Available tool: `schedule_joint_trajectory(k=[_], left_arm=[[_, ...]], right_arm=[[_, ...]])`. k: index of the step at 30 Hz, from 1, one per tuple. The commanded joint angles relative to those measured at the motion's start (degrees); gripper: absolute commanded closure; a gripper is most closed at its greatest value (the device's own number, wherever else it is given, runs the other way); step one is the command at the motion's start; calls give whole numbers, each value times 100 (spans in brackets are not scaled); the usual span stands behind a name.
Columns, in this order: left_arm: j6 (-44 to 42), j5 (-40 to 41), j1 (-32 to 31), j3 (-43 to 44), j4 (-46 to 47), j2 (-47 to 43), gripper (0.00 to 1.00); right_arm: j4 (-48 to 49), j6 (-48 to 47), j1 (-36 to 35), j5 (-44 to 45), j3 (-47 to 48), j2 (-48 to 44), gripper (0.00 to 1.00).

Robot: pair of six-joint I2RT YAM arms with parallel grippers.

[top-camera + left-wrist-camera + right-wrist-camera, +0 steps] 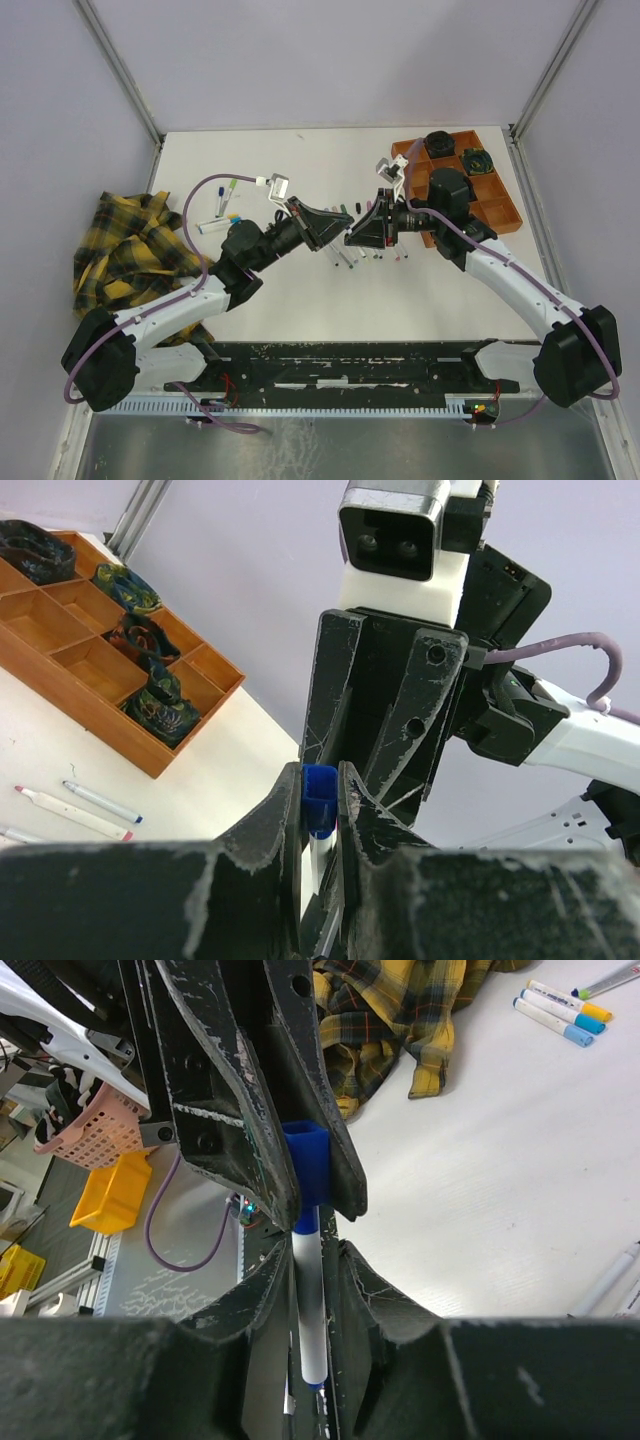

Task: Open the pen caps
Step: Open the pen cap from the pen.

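At the centre of the top view, the left gripper [340, 233] is clenching a blue pen cap [318, 798] between its fingertips. The right gripper [310, 1252] is flanking the white pen barrel [309, 1310] just below that cap; its jaws are closing but not yet gripping. Other capped pens [224, 207] are lying at the table's [300, 290] upper left

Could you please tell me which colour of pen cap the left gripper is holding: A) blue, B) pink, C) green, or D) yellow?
A: the left gripper is clamped on a blue pen cap, as both wrist views show.
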State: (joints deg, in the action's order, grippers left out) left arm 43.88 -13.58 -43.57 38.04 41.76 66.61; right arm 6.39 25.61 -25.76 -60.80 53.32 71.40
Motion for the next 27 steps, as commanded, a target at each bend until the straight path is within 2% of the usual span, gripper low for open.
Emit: schedule_joint_trajectory(k=[1,4,7,10,14,21,27], left_arm=[[167,79,15,-29,390,-72,97],[118,138,21,-51,415,-92,97],[7,289,19,-101,506,-145,97],[-237,651,73,-49,562,-191,97],[-363,1012,453,241,684,-154,97],[357,1188,1634,762,1181,182,97],[447,1229,1915,812,1158,258,97]], right_arm=[[110,-79,-49,16,74,56,70],[6,-153,-56,38,116,86,74],[-95,-219,-61,11,162,135,89],[-202,-269,-61,-23,224,192,100],[-373,-310,-61,-112,313,351,100],[-1004,-760,-58,-138,552,670,100],[-1483,-1223,4,99,682,740,100]])
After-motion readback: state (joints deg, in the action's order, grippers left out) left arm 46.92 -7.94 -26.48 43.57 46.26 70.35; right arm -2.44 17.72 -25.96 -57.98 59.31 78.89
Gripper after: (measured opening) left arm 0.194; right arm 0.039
